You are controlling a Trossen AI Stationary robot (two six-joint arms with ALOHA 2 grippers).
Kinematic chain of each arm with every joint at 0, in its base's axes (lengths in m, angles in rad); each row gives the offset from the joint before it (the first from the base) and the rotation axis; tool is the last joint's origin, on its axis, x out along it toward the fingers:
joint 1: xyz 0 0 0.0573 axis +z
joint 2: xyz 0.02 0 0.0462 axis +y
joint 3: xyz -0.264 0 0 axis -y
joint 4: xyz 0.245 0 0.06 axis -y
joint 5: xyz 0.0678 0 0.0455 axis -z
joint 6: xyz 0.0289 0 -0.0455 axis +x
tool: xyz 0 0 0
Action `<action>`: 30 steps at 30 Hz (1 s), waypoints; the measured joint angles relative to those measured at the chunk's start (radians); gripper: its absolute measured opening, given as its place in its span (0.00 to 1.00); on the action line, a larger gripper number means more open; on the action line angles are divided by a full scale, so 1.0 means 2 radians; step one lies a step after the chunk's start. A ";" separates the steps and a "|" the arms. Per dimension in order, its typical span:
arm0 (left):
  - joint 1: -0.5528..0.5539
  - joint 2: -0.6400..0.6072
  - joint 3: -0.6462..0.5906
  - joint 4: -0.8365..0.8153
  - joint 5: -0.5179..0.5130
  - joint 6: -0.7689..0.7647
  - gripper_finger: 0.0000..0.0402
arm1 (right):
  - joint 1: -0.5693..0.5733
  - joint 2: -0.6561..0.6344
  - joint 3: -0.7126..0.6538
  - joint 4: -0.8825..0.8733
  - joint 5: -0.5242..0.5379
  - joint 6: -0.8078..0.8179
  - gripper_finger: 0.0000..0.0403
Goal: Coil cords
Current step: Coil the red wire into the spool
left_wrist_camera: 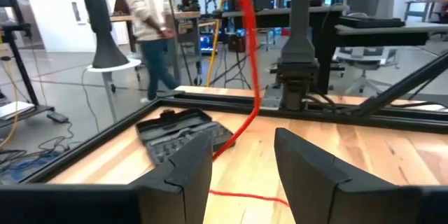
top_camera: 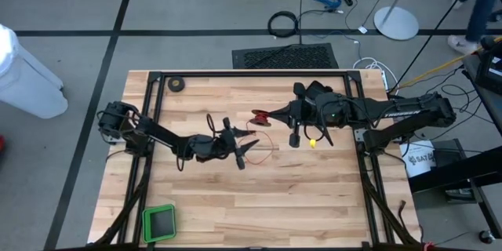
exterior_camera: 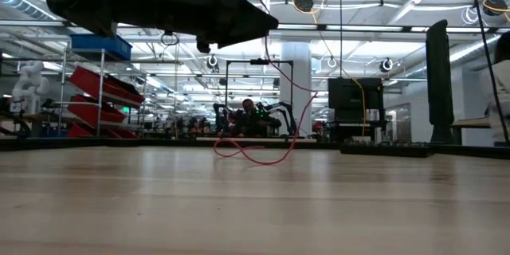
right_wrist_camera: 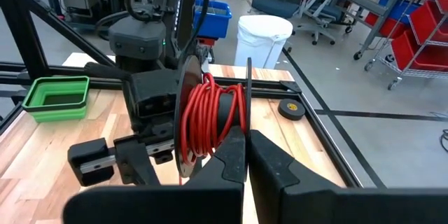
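While both arms meet near the middle of the wooden table (top_camera: 259, 192), counts first: one red wire (top_camera: 265, 143), one black reel (right_wrist_camera: 213, 122), two grippers, one black tape roll (top_camera: 177, 85), one green tray (top_camera: 159, 223), one dark toolcase (left_wrist_camera: 183, 131).

The right gripper (right_wrist_camera: 245, 155) has its fingers pressed together, pinching the reel by its flange edge. The reel stands on edge in the grip, held above the table at about centre. Several turns of red wire sit wound on it between the two flanges.

The left gripper (left_wrist_camera: 241, 157) has its fingers spread with a clear gap between them. It sits just beside the wire's loose loop. The wire runs past in front of the fingers; touching or not, cannot tell. From the reel the wire drops to the table and lies in a loose loop between the two grippers.

The tape roll lies flat near the far left corner of the table. The green tray sits at the near left corner, well apart from the arms. The toolcase lies on the table toward its far right corner.

The table is pale wood planks inside a black frame. The floor is grey with dark lines. A white bin (right_wrist_camera: 264, 40) stands off the table's left side. One person in a pale top (left_wrist_camera: 150, 14) walks beyond the table. Red shelves (exterior_camera: 103, 100) and other workbenches fill the room behind.
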 joint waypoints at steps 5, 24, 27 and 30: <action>0.000 0.000 0.003 -0.004 0.000 0.000 0.39 | 0.000 0.000 0.000 0.000 0.000 0.000 0.00; 0.004 0.000 0.003 -0.013 -0.014 -0.008 0.01 | 0.000 0.001 0.000 0.003 -0.001 0.005 0.00; 0.019 0.000 0.003 -0.014 -0.015 -0.039 0.01 | 0.001 0.004 0.000 0.016 -0.001 0.012 0.00; 0.036 0.000 0.003 -0.016 -0.012 -0.066 0.01 | 0.001 0.009 0.000 0.032 0.000 0.028 0.00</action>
